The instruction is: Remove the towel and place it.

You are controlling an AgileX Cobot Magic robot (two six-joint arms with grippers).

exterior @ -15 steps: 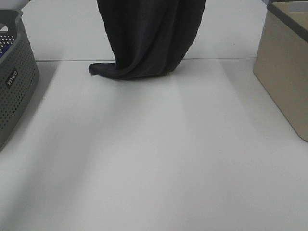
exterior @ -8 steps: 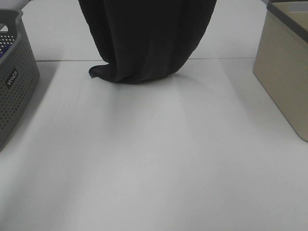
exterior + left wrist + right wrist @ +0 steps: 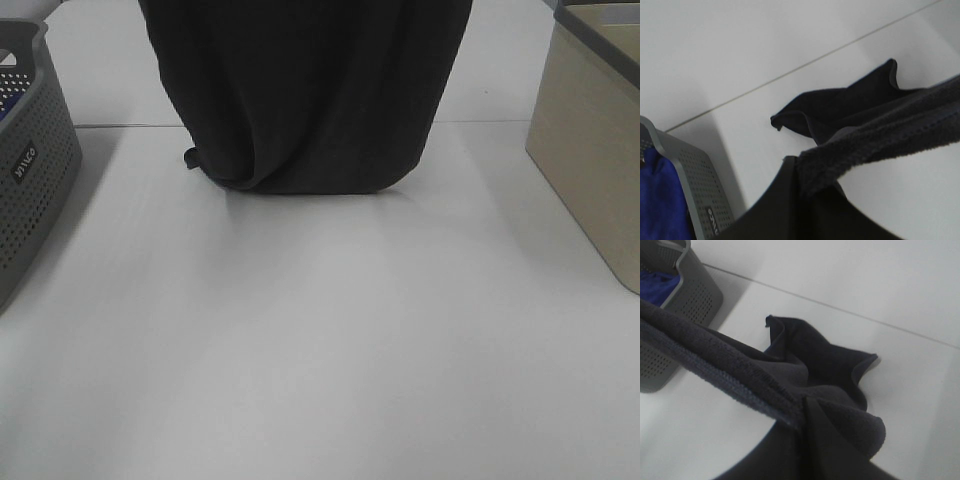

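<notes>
The towel (image 3: 305,90), dark charcoal terry cloth, hangs from above the top edge of the exterior high view. Its lower end rests bunched on the white table (image 3: 300,330) near the far seam. Neither gripper shows in that view. In the left wrist view my left gripper (image 3: 800,172) is shut on the towel's hemmed edge (image 3: 880,130), which stretches taut away from it. The right wrist view shows my right gripper (image 3: 802,410) shut on the other end of that hem (image 3: 715,362). Below both, loose folds of towel (image 3: 815,355) lie on the table.
A grey perforated basket (image 3: 30,170) stands at the left edge of the table, with blue cloth (image 3: 660,200) inside it. A beige bin (image 3: 590,150) stands at the right edge. A seam line (image 3: 120,125) crosses the table behind the towel.
The hanging towel has spread wider to both sides. Its lower end has come nearer across the table, and the tail that lay out to the left is nearly drawn under.
</notes>
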